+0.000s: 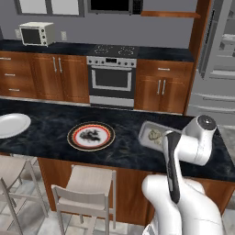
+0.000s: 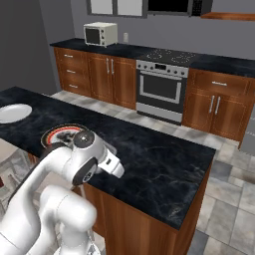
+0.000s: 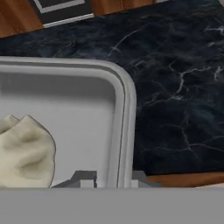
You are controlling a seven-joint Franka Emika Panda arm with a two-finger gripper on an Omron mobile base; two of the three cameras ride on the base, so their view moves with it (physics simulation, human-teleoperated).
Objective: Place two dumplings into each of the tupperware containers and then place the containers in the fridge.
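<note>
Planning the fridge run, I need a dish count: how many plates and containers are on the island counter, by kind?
white plate: 1
red-rimmed plate: 1
container: 1
Total: 3

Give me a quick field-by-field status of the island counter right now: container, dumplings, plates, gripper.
container: pale grey rectangular tupperware tray on the black marble island counter, near its front edge
contents: two beige lumpy dumplings visible inside
gripper: gripper at the tray's rim, one finger inside, one outside, closed on the wall
red plate: round dark red-rimmed plate left of the tray, dark bits on it
white plate: round white plate at the counter's far left
fridge: grey fridge beyond the counter, right side
</note>
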